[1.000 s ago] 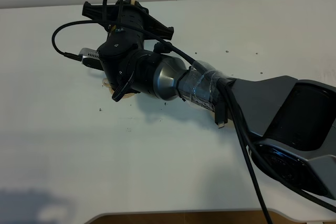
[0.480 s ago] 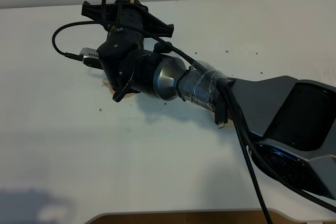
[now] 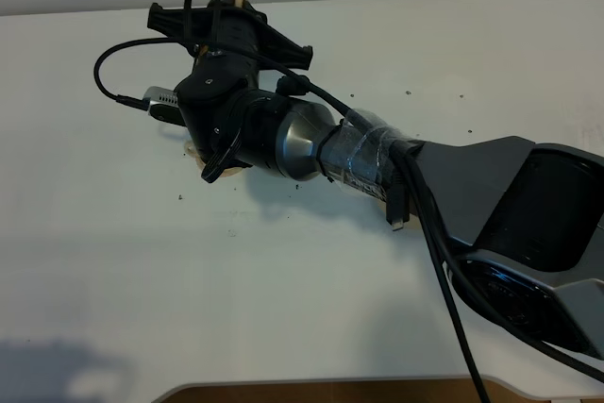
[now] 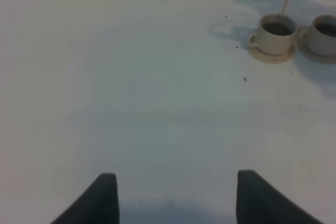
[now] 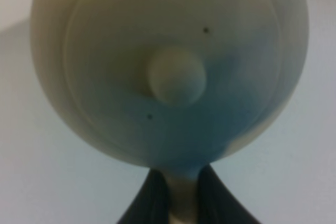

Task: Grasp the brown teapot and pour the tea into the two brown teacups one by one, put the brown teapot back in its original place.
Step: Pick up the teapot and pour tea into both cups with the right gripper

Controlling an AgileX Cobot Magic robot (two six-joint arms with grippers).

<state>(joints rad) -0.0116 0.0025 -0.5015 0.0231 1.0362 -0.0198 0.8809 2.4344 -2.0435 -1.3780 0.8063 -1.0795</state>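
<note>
1. While the right gripper point(image 5: 178, 203) is clamped fully shut on the loop handle of the brown teapot point(image 5: 168, 66), the pot is carried tilted above the table, its knobbed lid point(image 5: 176, 74) facing the right wrist camera.
2. In the left wrist view, a thin brown stream point(image 4: 286, 2) is seen falling into the nearer teacup point(image 4: 274, 32), which sits on its small saucer point(image 4: 265, 55); the second teacup point(image 4: 323, 34) stands just beside it and already shows dark liquid.
3. In the high view, the pot and cups are almost wholly hidden under the right arm point(image 3: 283, 134); only a pale sliver shows at its lower edge.
4. The left gripper point(image 4: 173, 198) is held wide open and empty, well apart from the cups.
5. The pour is judged best done with the tilt kept steady and the spout centred over the cup; the lid seems likely to slip if tipped further.
6. The wider saucer for the return is not in view.
</note>
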